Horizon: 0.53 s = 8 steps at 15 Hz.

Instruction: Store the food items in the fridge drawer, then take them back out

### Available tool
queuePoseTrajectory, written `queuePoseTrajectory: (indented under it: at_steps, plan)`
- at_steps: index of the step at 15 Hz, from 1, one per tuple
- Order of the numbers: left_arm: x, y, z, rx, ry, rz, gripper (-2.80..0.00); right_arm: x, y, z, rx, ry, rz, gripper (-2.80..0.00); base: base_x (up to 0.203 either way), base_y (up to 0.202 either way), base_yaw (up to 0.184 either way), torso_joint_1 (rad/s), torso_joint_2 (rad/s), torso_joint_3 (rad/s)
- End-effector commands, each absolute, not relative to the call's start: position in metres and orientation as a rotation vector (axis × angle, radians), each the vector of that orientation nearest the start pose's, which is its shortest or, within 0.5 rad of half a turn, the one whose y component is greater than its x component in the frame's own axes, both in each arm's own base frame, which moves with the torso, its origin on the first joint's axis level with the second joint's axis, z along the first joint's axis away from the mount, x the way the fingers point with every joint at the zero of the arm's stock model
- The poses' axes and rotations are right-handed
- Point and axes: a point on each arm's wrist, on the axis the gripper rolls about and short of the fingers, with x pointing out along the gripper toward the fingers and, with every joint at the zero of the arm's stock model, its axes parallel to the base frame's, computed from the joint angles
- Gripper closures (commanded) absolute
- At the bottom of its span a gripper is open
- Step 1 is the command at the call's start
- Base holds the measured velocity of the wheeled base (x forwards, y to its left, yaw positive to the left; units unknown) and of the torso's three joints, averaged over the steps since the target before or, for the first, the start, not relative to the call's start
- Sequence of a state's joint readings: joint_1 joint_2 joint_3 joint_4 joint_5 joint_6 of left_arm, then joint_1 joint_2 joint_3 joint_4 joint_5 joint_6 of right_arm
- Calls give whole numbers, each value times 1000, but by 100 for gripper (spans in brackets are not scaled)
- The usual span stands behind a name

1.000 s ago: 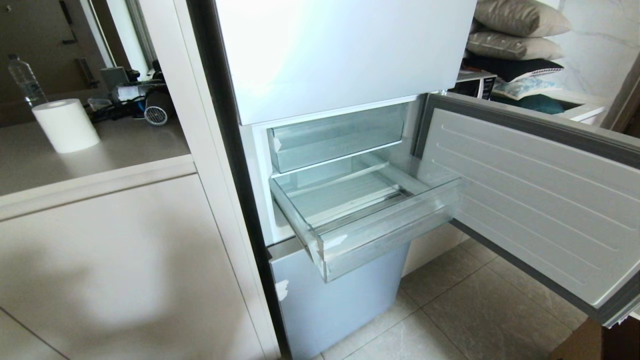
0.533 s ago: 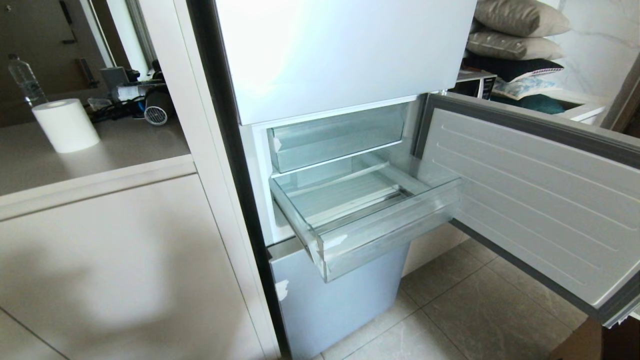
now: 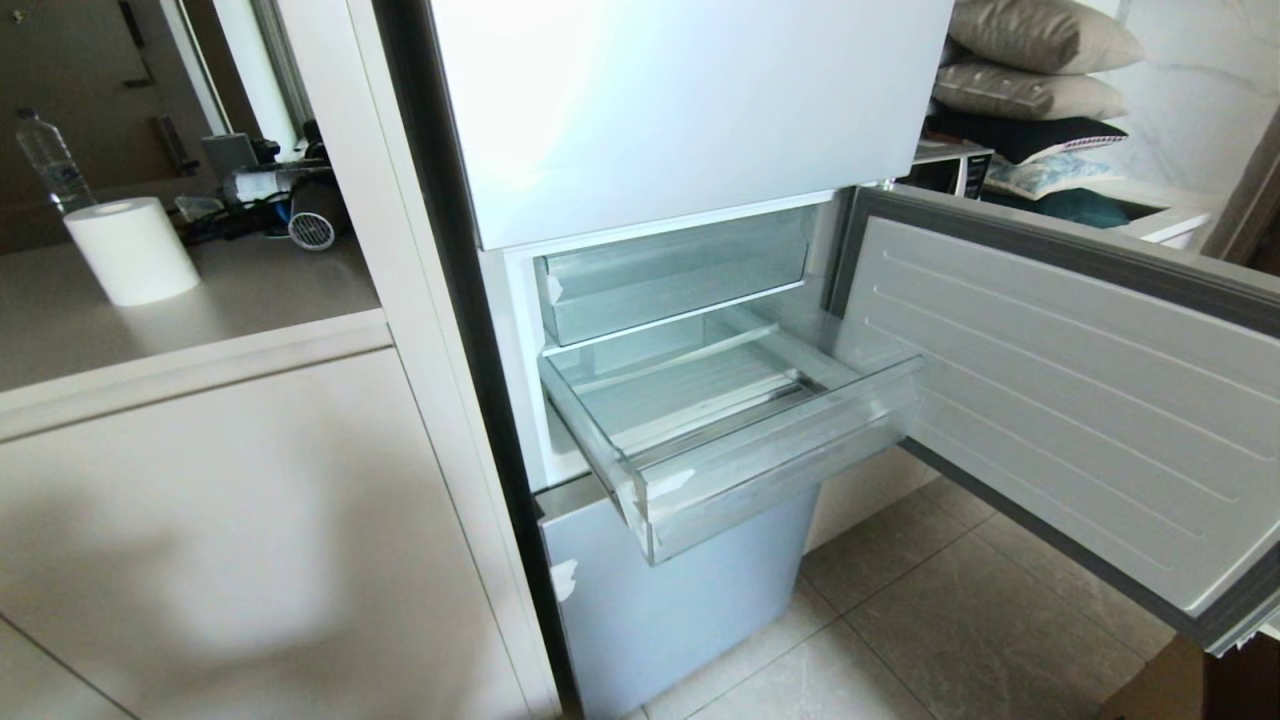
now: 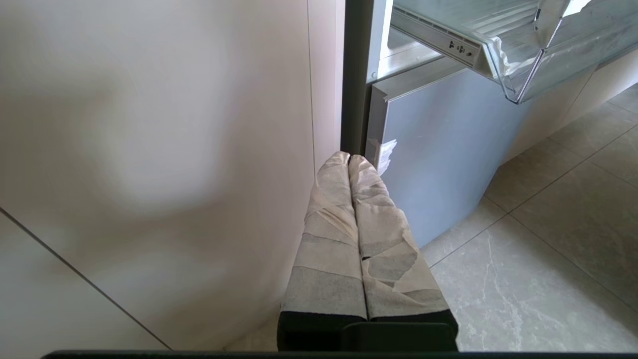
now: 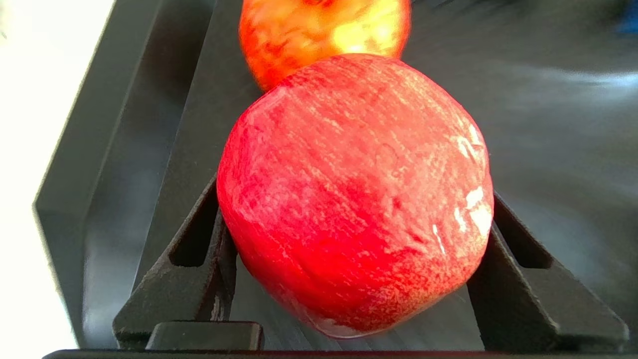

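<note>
Fridge drawer [image 3: 760,470] pulled well out of the open middle compartment, clear front wall facing the room, white tape scrap [image 3: 668,484] at its near left corner, ribbed floor showing through the plastic. Directly above, shallower clear-fronted tray [image 3: 670,280] pushed in. To the right, compartment door [image 3: 1060,400] swung wide over the tiled floor [image 3: 900,640]; below the drawer, pale blue-grey lower door panel [image 3: 660,600] closed. On the counter [image 3: 250,290] to the left of the fridge, paper roll [image 3: 130,250] near the left edge with a water bottle [image 3: 50,160] behind it. Left gripper [image 4: 349,158] parked low beside the cream cabinet panel [image 4: 149,149] and the lower door panel, tape-wrapped fingers [image 4: 329,239] pressed together on nothing. Right gripper [image 5: 355,194], seen only in its wrist view, pinching the red apple [image 5: 349,164], one dark finger [image 5: 199,259] against each side of it. Apple thus away from the drawer, over a dark tray [image 5: 89,164], close to one raised side wall. Second fruit [image 5: 324,35], orange-red with a yellow patch, just behind the apple on the same tray; contact between the two impossible to tell.
</note>
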<state>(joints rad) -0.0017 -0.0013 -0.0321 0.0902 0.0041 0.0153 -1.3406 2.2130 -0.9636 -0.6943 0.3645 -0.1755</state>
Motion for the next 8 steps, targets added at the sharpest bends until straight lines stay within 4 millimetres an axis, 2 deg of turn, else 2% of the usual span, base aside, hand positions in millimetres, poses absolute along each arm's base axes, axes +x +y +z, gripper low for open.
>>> queuePoseTrajectory:
  at_steps: [1,3,5,8]
  plan:
    - [-25,0,75,16,58,3,0,85,-365,67,239,426,-934,0,0,0,0,0,0,0]
    - [-25,0,75,16,58,3,0,75,-338,91,209,396,-948,0,0,0,0,0,0,0]
    - [-25,0,75,16,58,3,0,67,-296,109,190,386,-938,0,0,0,0,0,0,0]
    - [-25,0,75,16,59,3,0,72,-219,111,183,414,-813,0,0,0,0,0,0,0]
